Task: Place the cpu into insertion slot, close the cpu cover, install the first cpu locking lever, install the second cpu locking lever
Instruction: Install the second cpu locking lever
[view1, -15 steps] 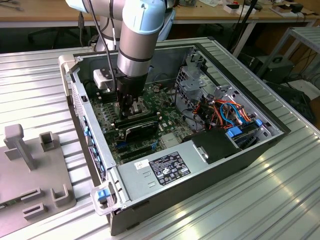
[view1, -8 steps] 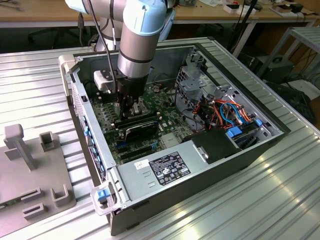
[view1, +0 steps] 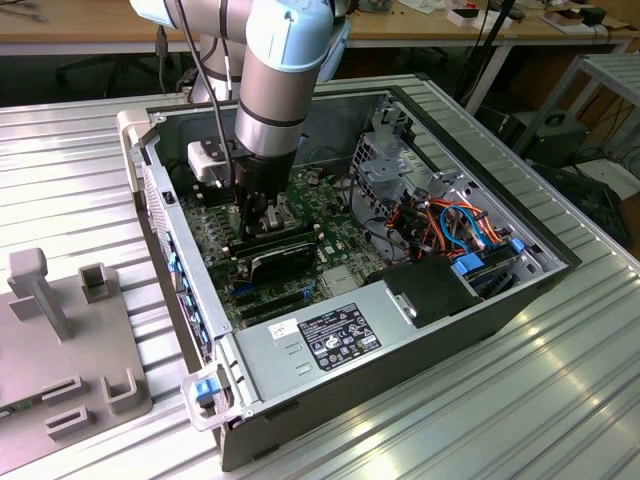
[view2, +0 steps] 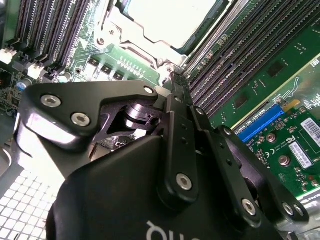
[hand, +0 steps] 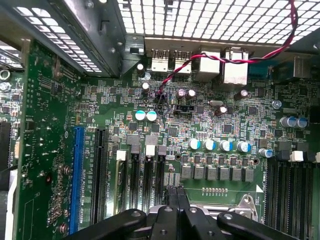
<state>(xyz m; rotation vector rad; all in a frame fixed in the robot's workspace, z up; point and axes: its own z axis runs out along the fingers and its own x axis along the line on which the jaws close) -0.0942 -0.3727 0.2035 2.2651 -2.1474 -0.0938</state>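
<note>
Reading across the exterior view from its left, a grey fixture plate (view1: 60, 350) with upright pegs lies on the ribbed metal desk (view1: 80, 170). The open computer case (view1: 420, 370) stands beside it, and the arm (view1: 285, 70) reaches straight down into the case over the green motherboard (view1: 335, 240). The tool (view1: 262, 222) sits low, just above the board, beside a black module (view1: 285, 262). Bundled orange and blue cables (view1: 450, 225) lie further toward the exterior view's right.

In the second wrist view the tool (view2: 174, 84) has its black fingers (view2: 181, 125) drawn together to a narrow tip. The tip sits at the edge of the cpu cover (view2: 131, 35), near a corner of that silver frame. Nothing is pinched between the fingers.

The cpu (view2: 172, 17) already lies flat in the insertion slot (view2: 210, 31), its dull silver top showing through the cover's cut-out. The cover appears to lie down over the chip. So the relation that matters is this: the socket lies directly beyond the fingertip, touching or nearly so. Long memory slots (view2: 235, 65) run alongside it.

In the first wrist view the tool (hand: 176, 200) points at the same silver frame corner (hand: 245, 207), with a row of capacitors (hand: 220, 145) beyond.
</note>
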